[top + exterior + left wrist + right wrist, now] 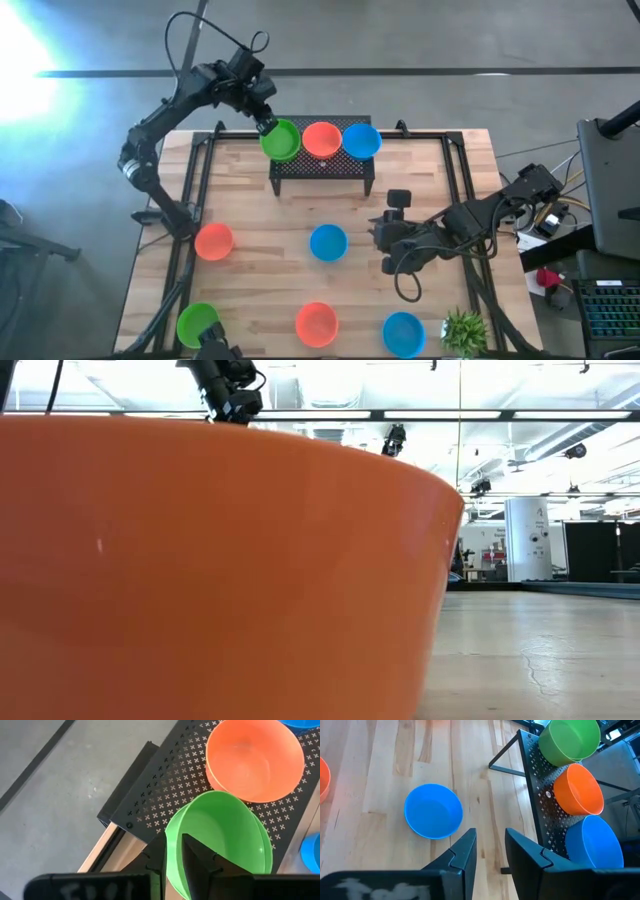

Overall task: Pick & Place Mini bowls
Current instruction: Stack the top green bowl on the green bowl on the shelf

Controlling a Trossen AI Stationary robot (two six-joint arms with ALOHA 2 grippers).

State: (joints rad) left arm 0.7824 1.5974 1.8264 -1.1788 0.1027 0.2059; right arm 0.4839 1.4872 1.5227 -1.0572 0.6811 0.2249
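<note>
Now tilted green bowl (281,140) at left pincer (266,124)

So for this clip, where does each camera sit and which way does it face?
High: overhead, straight down; both arms, table.
Low: table height, blocked by an orange-red bowl; an arm above.
Left wrist: over the black rack; left gripper part open around the green bowl rim.
Right wrist: above the table; right gripper open near a blue bowl.
Both wrist views share the rack.

From overhead we look straight down on the whole surface (400,190). Level with it, an orange bowl (200,570) fills our view. Both wrist views share the black rack (165,785) beyond each pincer.
</note>
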